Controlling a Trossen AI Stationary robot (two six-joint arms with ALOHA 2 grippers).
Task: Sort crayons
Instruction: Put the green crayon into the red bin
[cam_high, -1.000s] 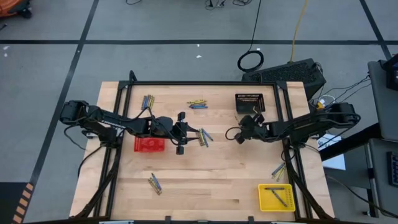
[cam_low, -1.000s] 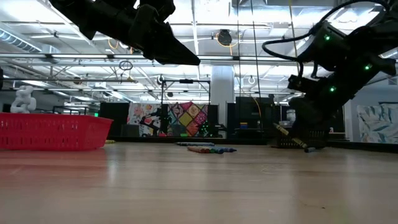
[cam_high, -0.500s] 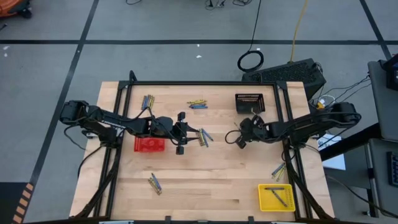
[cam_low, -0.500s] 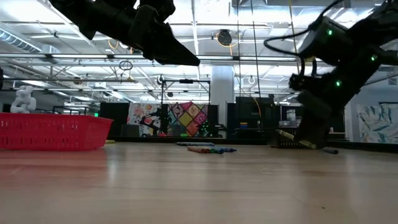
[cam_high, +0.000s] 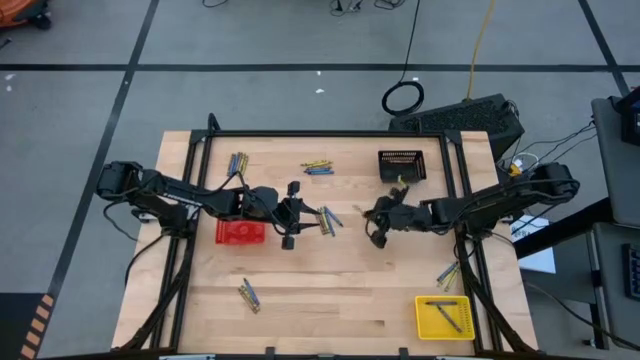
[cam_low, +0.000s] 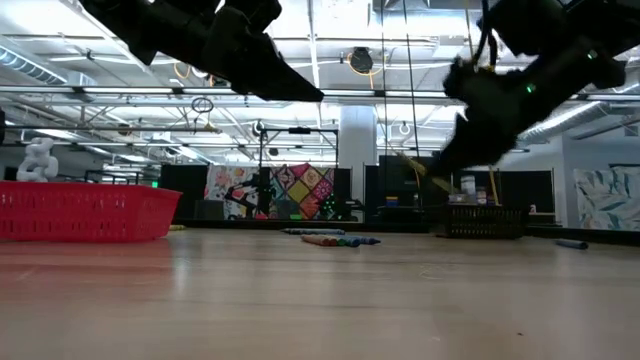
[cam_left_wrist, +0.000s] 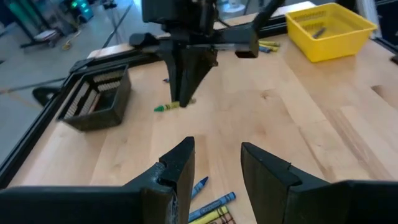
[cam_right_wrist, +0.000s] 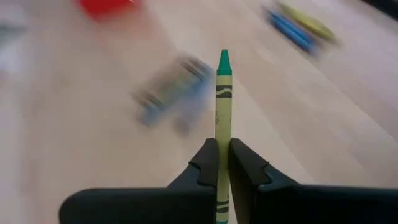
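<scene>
Green crayon (cam_right_wrist: 223, 118) pinched between pressed fingers of right gripper (cam_high: 377, 222), mid-frame in high view, lifted clear of wooden table (cam_high: 340, 290). Could slip or twist out, held only near its base. Compared with a second ago, shifted left, away from black basket (cam_high: 401, 165). Left gripper (cam_left_wrist: 214, 171) spread, idle over loose crayons (cam_high: 328, 218).

A big open robotics lab or workshop hall. Overhead run exposed steel trusses (cam_low: 300, 95) and strip lights, with grey concrete floor (cam_high: 80, 110) marked by dark tape lines. At twelve o'clock beyond the wooden table (cam_high: 330, 290) hangs a colourful patchwork panel (cam_low: 295, 190).
</scene>
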